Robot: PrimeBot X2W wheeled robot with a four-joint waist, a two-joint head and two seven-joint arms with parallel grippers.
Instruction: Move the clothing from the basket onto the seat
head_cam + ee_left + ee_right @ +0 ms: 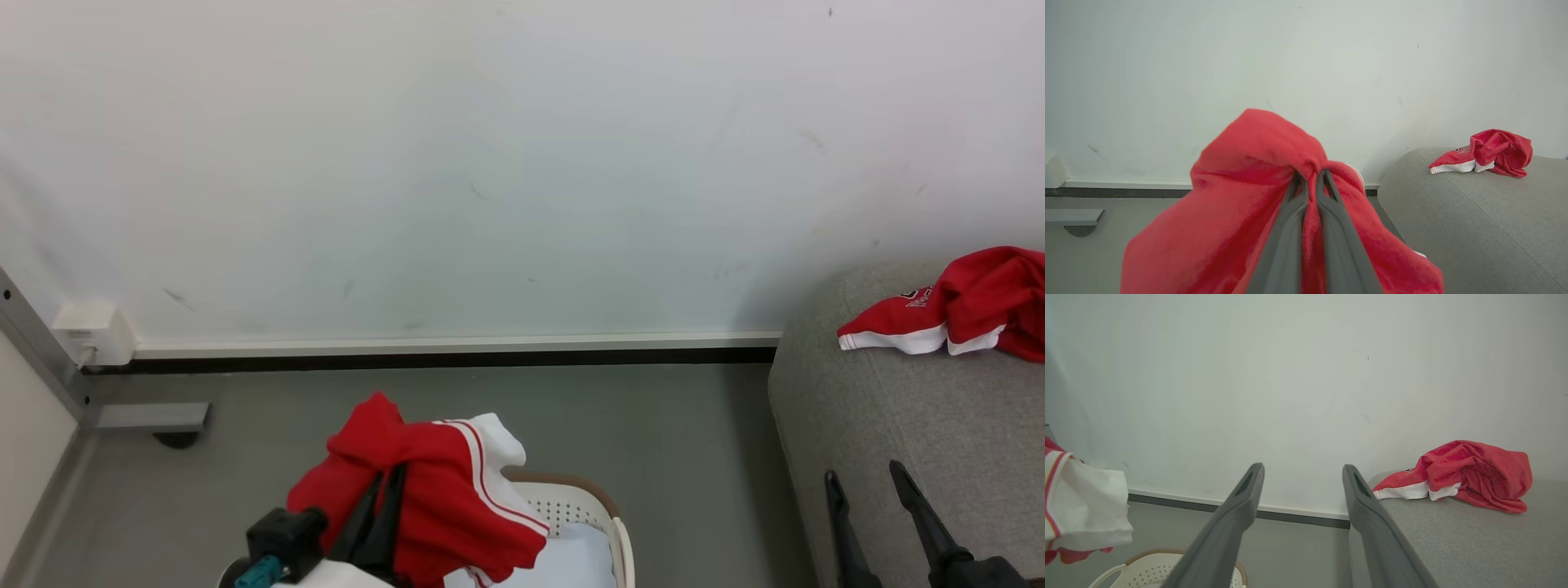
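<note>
Nearest, above the basket (606,500), the left tool (390,480) is pinched tight on a bunched fold of a red garment (445,498), which drapes limp and light, long axis hanging downward, white-striped hem to the right; soft cloth like this is best taken at a gathered bunch. To the right, the right tool (864,475) stands spread wide and empty over the seat (898,408), where a second red garment (971,306) lies crumpled farther back, white hem pointing left.

Head: looked forward and down onto floor (490,425) and wall (522,163), basket (624,555) close beneath. Left wrist: faced wall, garment (1229,204) very near. Right wrist: faced wall, low by seat (1474,539). Shared by all: wall, seat corner.
</note>
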